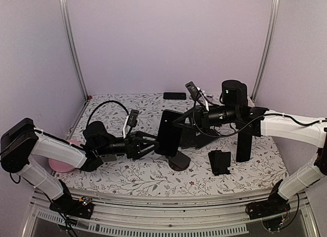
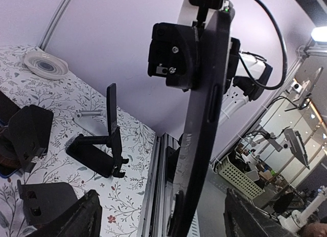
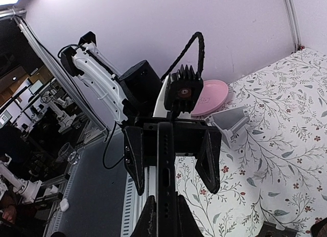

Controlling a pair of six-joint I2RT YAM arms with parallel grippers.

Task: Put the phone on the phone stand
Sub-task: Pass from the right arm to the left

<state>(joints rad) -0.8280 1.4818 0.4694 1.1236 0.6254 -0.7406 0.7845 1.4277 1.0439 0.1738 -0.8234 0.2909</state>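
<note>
The black phone [image 1: 167,131] is held upright in the air over a black stand with a round base [image 1: 180,161]. My right gripper [image 1: 185,120] reaches in from the right and is shut on the phone. In the right wrist view its fingertips [image 3: 151,216] clamp the phone's edge [image 3: 166,170]. My left gripper [image 1: 152,144] is open, with a finger on either side of the phone; whether they touch it cannot be told. In the left wrist view the phone [image 2: 204,119] runs between the open fingers [image 2: 82,216], and the right gripper [image 2: 173,48] holds its top.
Other black stands sit at the right: a small one [image 1: 219,162], a tall one [image 1: 244,145] and a folding one [image 2: 97,150]. A grey stand [image 3: 227,122] and a pink plate [image 3: 207,96] lie to the left. A black item [image 1: 174,95] lies at the back wall.
</note>
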